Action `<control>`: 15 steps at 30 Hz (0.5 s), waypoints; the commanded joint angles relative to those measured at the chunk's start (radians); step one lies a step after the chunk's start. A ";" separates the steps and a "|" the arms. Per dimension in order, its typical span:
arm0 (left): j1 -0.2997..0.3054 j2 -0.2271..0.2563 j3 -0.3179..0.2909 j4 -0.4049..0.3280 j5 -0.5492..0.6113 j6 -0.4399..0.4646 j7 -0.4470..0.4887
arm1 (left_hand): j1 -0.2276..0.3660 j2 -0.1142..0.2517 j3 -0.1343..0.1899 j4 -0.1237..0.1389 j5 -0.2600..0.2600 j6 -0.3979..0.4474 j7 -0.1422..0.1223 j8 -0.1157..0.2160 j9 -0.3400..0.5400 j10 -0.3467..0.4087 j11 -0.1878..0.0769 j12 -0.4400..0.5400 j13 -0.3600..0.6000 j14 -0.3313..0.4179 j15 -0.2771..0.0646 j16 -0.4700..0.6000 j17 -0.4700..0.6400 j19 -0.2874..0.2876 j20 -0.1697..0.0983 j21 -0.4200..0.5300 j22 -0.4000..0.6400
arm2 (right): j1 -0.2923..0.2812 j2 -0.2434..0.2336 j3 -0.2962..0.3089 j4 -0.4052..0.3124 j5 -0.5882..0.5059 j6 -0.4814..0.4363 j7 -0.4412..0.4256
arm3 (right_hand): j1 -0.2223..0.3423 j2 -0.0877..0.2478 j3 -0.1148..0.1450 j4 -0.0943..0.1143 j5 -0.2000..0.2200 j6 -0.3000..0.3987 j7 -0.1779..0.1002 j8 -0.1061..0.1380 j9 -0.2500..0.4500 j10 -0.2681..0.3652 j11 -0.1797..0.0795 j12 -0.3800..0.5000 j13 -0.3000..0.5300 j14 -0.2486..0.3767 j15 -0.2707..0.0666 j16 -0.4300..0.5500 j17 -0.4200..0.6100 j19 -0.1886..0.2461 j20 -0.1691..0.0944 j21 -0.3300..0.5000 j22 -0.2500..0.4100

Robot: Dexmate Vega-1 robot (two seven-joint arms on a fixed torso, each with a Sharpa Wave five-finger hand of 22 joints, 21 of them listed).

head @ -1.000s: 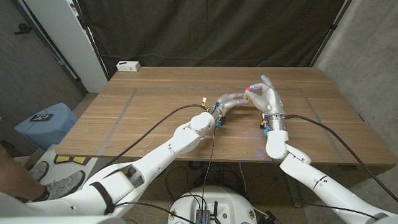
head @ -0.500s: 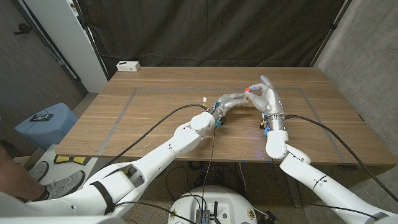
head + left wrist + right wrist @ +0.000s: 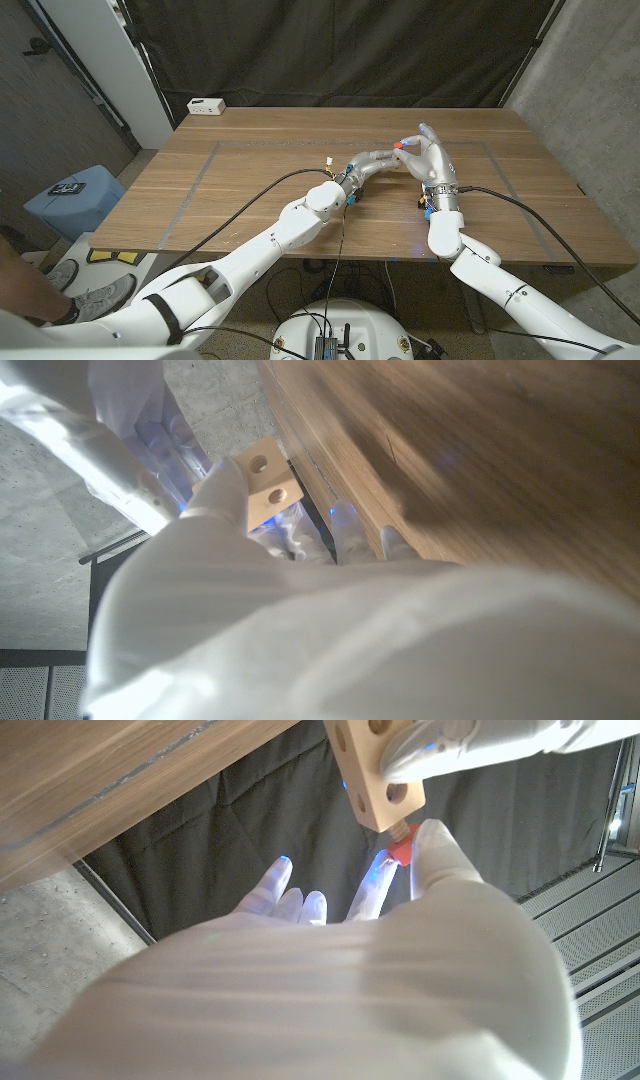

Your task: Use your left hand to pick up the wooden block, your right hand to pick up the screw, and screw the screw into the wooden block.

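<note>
Above the table's middle, my left hand (image 3: 372, 160) grips the pale wooden block (image 3: 265, 484), which has round holes in its faces. In the right wrist view the block (image 3: 374, 770) is held from above by my left hand's fingers (image 3: 470, 740). My right hand (image 3: 432, 160) pinches the red-headed screw (image 3: 402, 848) against a hole in the block's end face. The screw's red head (image 3: 401, 146) shows between the two hands in the head view, where the hands hide most of the block.
A white box (image 3: 207, 105) sits at the table's far left corner. Grey tape lines (image 3: 200, 175) mark a rectangle on the wooden table (image 3: 250, 170). A blue bin (image 3: 75, 195) stands on the floor to the left, a person's leg (image 3: 20, 285) at the lower left.
</note>
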 commanded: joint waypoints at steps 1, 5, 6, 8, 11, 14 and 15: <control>0.008 0.004 0.000 -0.012 0.002 -0.002 0.005 | -0.013 -0.001 -0.001 0.007 0.003 0.000 -0.002 0.005 0.003 0.005 -0.002 0.005 0.000 0.012 -0.058 0.005 0.004 0.003 0.003 0.008 0.004 | -0.016 -0.001 0.010 -0.017 0.008 -0.007 -0.001 | 0.016 -0.004 0.004 -0.005 -0.006 0.010 0.000 0.004 0.003 0.001 -0.004 0.001 0.003 0.002 -0.024 0.000 0.002 0.004 -0.002 -0.003 0.002; 0.008 0.004 0.001 -0.010 0.003 -0.004 0.003 | -0.023 -0.001 -0.004 0.010 0.003 -0.001 -0.001 0.005 0.003 0.007 -0.002 0.006 0.000 0.013 -0.058 0.006 0.005 0.005 0.002 0.008 0.004 | -0.018 -0.003 0.013 -0.018 0.011 -0.004 0.001 | 0.024 -0.009 0.008 -0.006 -0.007 0.014 0.003 0.005 0.002 0.001 -0.006 0.002 0.003 0.001 -0.028 -0.001 0.002 0.004 -0.004 -0.003 0.002; 0.008 0.003 0.001 -0.009 0.003 -0.005 0.003 | -0.025 -0.001 -0.005 0.011 0.003 0.000 -0.001 0.005 0.003 0.007 -0.002 0.006 0.000 0.014 -0.059 0.006 0.005 0.005 0.003 0.008 0.004 | -0.020 -0.003 0.015 -0.020 0.014 -0.006 0.001 | 0.028 -0.012 0.009 -0.006 -0.007 0.015 0.004 0.005 0.002 0.001 -0.006 0.002 0.003 0.001 -0.028 -0.001 0.002 0.003 -0.004 -0.003 0.001; 0.007 0.002 0.002 -0.007 0.005 -0.008 0.002 | -0.028 -0.002 -0.006 0.012 0.003 -0.001 -0.001 0.005 0.002 0.007 -0.002 0.006 0.000 0.014 -0.058 0.006 0.005 0.005 0.002 0.008 0.004 | -0.020 -0.003 0.015 -0.019 0.016 -0.002 0.003 | 0.030 -0.014 0.010 -0.006 -0.007 0.014 0.003 0.005 0.001 0.001 -0.006 0.002 0.003 0.001 -0.029 -0.001 0.002 0.003 -0.004 -0.003 0.001; 0.003 0.003 0.007 -0.003 0.014 -0.011 0.003 | -0.028 -0.004 -0.007 0.010 0.003 0.000 -0.002 0.005 0.002 0.008 -0.002 0.007 0.000 0.013 -0.060 0.004 0.004 0.004 0.003 0.007 0.004 | -0.020 -0.001 0.018 -0.018 0.021 0.001 0.003 | 0.032 -0.016 0.011 -0.004 -0.007 0.012 0.004 0.003 0.001 0.001 -0.006 0.002 0.003 0.002 -0.026 -0.001 0.003 0.003 -0.004 -0.003 0.002; 0.001 0.002 0.009 0.000 0.017 -0.012 0.001 | -0.028 -0.005 -0.007 0.009 0.003 0.000 -0.003 0.005 0.002 0.008 -0.002 0.007 0.000 0.013 -0.060 0.004 0.004 0.004 0.002 0.007 0.004 | -0.020 -0.003 0.019 -0.018 0.022 0.005 0.005 | 0.033 -0.018 0.013 -0.002 -0.008 0.013 0.003 0.003 0.000 0.000 -0.006 0.002 0.003 0.002 -0.026 -0.001 0.003 0.003 -0.003 -0.003 0.002; 0.000 0.002 0.010 0.001 0.019 -0.014 0.000 | -0.028 -0.006 -0.007 0.008 0.003 0.000 -0.003 0.005 0.002 0.008 -0.002 0.007 0.000 0.013 -0.060 0.004 0.004 0.004 0.003 0.007 0.004 | -0.020 -0.003 0.019 -0.017 0.023 0.007 0.006 | 0.033 -0.018 0.013 -0.001 -0.008 0.012 0.002 0.002 0.000 0.000 -0.005 0.002 0.003 0.002 -0.026 -0.001 0.004 0.003 -0.004 -0.003 0.002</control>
